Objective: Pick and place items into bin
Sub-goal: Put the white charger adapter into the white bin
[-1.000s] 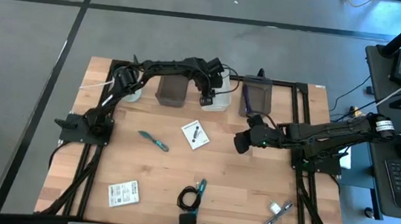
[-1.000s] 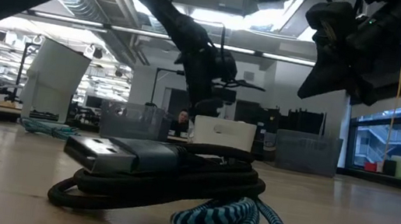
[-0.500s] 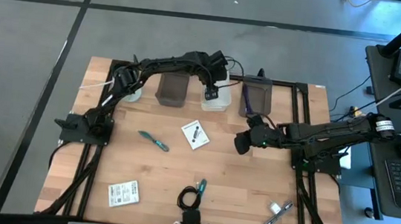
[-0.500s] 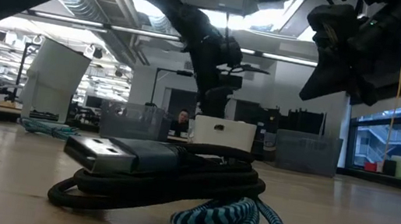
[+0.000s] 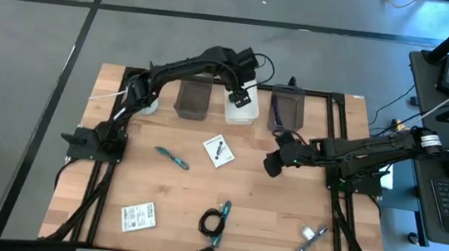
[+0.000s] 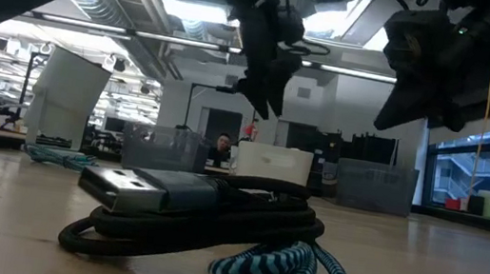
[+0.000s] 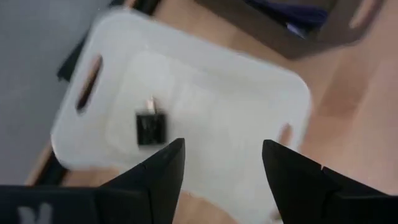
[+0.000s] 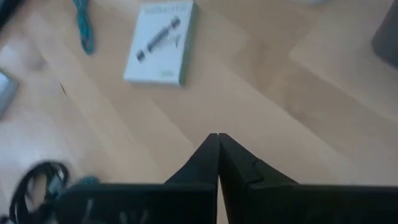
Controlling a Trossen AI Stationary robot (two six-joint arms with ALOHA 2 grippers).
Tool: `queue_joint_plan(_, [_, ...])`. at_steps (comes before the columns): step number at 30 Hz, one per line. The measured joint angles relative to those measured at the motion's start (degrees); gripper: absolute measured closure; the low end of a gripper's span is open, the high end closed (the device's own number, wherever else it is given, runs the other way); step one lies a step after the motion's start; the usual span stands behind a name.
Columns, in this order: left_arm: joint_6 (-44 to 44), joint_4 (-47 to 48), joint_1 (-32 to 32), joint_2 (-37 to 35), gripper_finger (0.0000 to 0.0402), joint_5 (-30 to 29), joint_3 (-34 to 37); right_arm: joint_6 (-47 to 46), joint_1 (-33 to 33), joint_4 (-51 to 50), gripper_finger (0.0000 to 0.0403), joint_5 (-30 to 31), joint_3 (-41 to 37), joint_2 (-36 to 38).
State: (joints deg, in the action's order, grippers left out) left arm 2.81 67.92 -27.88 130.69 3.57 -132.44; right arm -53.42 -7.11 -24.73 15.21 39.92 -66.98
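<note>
Left end effector (image 7: 221, 165) agape over white bin (image 7: 205, 93) — black cube (image 7: 150, 129) inside.

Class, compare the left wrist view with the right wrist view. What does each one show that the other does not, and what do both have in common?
Only the left wrist view shows the white bin with a small black cube lying inside it, seen between the open left gripper fingers.

Only the right wrist view shows the white printed card, a bundled teal cable and part of the black coiled cable, past the shut right gripper.

Both show that arm's own dark fingers and the bare wooden table.
</note>
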Motion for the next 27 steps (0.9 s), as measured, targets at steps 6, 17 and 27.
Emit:
queue_joint_plan(6, [5.63, 3.84, 5.03, -4.18, 0.0209, -13.83, -0.01, -0.36, -2.02, -6.30, 0.0394, -1.54, 0.00, 0.00])
queue_joint_plan(17, [11.90, 12.03, 18.05, -7.46, 0.0233, -22.35, -0.07, -0.28, -7.04, -8.01, 0.0394, -1.54, 0.00, 0.00])
queue_joint_plan(27, [19.65, 12.46, 30.72, -8.13, 0.0283, -27.79, 8.47, -0.32, -8.83, -8.03, 0.0394, -1.50, 0.00, 0.00])
